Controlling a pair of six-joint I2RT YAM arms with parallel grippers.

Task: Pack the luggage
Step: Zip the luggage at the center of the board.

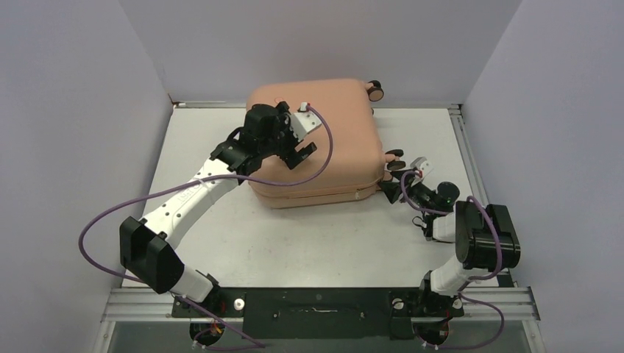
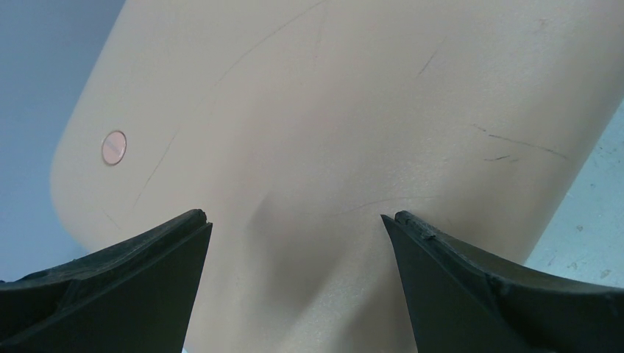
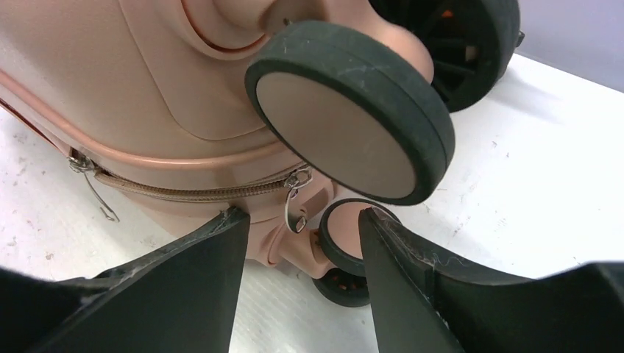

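The peach-pink luggage [image 1: 342,140] lies flat and zipped shut at the back middle of the table. My left gripper [image 1: 303,153] hovers open just above its top shell [image 2: 331,110], with a round logo [image 2: 113,147] to the left of the fingers. My right gripper [image 1: 390,180] is at the case's near right corner, low by the table. Its jaws stand apart, and the silver zipper pull [image 3: 294,213] hangs between the fingertips [image 3: 234,220] without either touching it. A black-tyred wheel [image 3: 346,118] hangs just above it.
A second zipper pull [image 3: 92,184] hangs further left along the zip. A smaller wheel [image 3: 335,239] sits beside the right fingertip. Another wheel [image 1: 375,90] sticks out at the case's far right corner. Grey walls enclose the white table [image 1: 309,243].
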